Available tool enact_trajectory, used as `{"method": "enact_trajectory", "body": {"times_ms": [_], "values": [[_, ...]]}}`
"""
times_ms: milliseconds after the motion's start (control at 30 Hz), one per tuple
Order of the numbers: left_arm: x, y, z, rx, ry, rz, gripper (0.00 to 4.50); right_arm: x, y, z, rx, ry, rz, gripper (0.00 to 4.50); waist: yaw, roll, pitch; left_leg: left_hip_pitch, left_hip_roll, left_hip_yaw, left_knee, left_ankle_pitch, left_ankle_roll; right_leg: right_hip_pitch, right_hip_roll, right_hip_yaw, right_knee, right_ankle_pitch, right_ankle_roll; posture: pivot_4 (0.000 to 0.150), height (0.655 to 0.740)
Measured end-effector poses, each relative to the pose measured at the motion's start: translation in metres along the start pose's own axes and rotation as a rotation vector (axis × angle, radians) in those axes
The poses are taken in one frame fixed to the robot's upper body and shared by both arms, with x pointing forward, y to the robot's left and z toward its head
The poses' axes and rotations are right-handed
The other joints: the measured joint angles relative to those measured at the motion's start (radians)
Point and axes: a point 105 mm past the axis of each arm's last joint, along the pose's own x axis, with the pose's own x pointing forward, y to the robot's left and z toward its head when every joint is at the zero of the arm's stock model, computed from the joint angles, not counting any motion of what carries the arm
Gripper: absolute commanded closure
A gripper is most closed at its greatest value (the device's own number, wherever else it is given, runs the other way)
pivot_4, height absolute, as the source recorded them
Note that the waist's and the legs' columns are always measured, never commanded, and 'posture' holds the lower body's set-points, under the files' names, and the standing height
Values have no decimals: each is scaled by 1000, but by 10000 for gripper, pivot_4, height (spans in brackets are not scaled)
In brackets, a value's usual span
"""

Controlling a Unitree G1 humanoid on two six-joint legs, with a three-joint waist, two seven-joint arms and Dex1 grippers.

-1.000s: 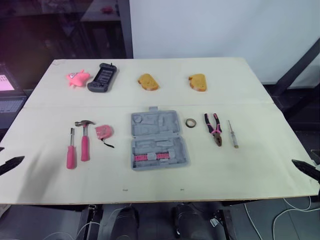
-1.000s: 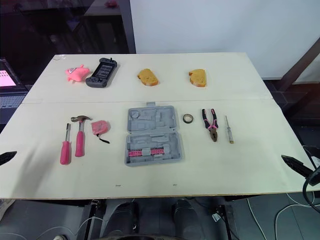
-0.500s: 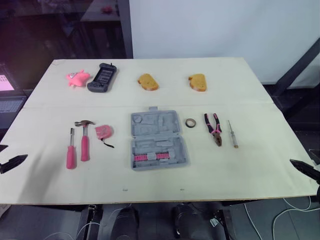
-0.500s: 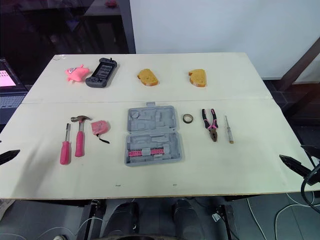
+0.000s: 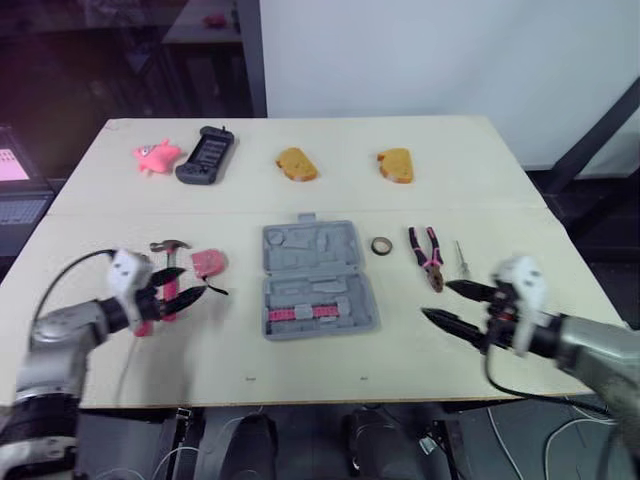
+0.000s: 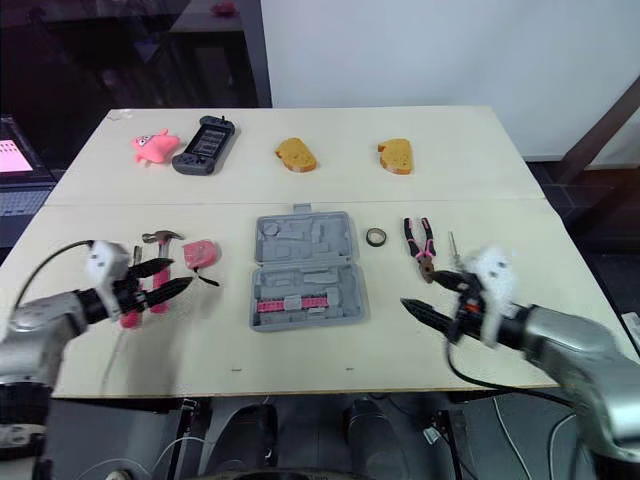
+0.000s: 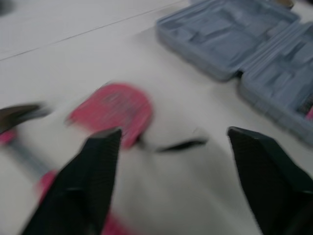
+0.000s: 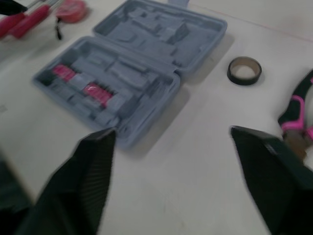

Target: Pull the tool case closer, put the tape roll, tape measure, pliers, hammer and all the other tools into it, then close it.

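Tool case (image 5: 318, 280): grey, lying open and flat at the middle of the bench (image 5: 500, 190). Its empty moulded half is on the far side, and the near half holds a row of pink pieces.
Left of the case: a pink tape measure (image 5: 208, 263) lies closest, then the hammer (image 5: 168, 246), partly behind the left end effector.
Right of the case: the tape roll (image 5: 381, 245) lies just beside the far half. Further right are the pliers (image 5: 428, 258), then a thin screwdriver (image 5: 464, 266).
Left end effector (image 7: 173, 132): fingers spread wide and holding nothing, low over the bench just by the tape measure and aimed toward the case.
Right end effector (image 8: 172, 130): fingers also wide apart and empty, off the case's near right corner, close to the tips of the pliers.
Surface: a pale cream board with a seam running across it just beyond the case.
Beyond the case: a pink toy (image 5: 155, 155), a black handheld device (image 5: 207, 155) and two yellow-brown lumps (image 5: 296, 164) (image 5: 396, 164) sit in a row along the far edge.
Room: a white wall (image 5: 430, 60) stands behind the bench. Dark glass and shelving (image 5: 120, 60) lie to the left of it, and a dark slanting bar (image 5: 590, 140) is at the right.
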Motion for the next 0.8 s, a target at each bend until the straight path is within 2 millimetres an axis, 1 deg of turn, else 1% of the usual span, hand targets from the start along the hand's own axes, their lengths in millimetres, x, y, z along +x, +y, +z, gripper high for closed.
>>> {"method": "enact_trajectory", "body": {"times_ms": [67,100,133,167,200,267,400,533,567,700,800], "values": [[24,-16,6,4,-3,-29,32678,21,0,-5,-5,32,-19,28107,2,0,0,0,0,0,0,0,0,0,0,0,0,0,0,1500,7400],[34,-24,6,7,10,-46,37681,30,-3,-9,-8,59,-37,33206,2,0,0,0,0,0,0,0,0,0,0,0,0,0,0,1500,7400],[40,-29,5,5,20,-56,42808,35,-8,-13,-8,82,-64,38329,2,0,0,-1,-1,0,0,0,0,-1,0,0,0,0,0,1500,7400],[45,-30,2,6,39,-56,45000,40,-14,-18,-15,111,-92,43347,2,0,0,-1,0,0,1,0,0,-1,0,0,0,0,0,1500,7400],[46,-29,-1,6,55,-49,45000,44,-19,-23,-27,141,-114,44343,0,0,0,-1,0,0,0,0,0,-2,0,0,0,0,0,1500,7400],[51,-26,-2,22,78,-39,45000,52,-26,-29,-50,191,-133,44343,-3,0,0,-1,0,0,0,0,0,-3,0,0,1,0,0,1500,7400],[65,-26,-5,81,134,-57,45000,80,-22,-25,-90,207,-110,44343,-3,0,0,-1,0,0,0,0,0,-3,1,0,2,0,0,1500,7400],[73,-26,-16,137,202,-77,45000,100,-23,-34,-128,260,-104,44343,0,0,0,-3,0,0,1,0,0,-4,0,0,2,0,0,1500,7400],[75,-25,-14,152,205,-82,45000,106,-25,-37,-130,276,-106,44343,1,0,0,-3,0,0,2,0,0,-4,0,0,2,0,0,1500,7400],[85,-26,-10,210,224,-111,45000,125,-32,-31,-167,282,-111,44343,1,1,0,-3,-1,0,3,0,0,-3,0,0,3,0,0,1500,7400],[90,-27,-8,224,217,-123,45000,136,-32,-26,-197,273,-85,44343,-1,1,0,-3,0,0,2,0,0,-3,0,0,3,1,0,1500,7400]]}}
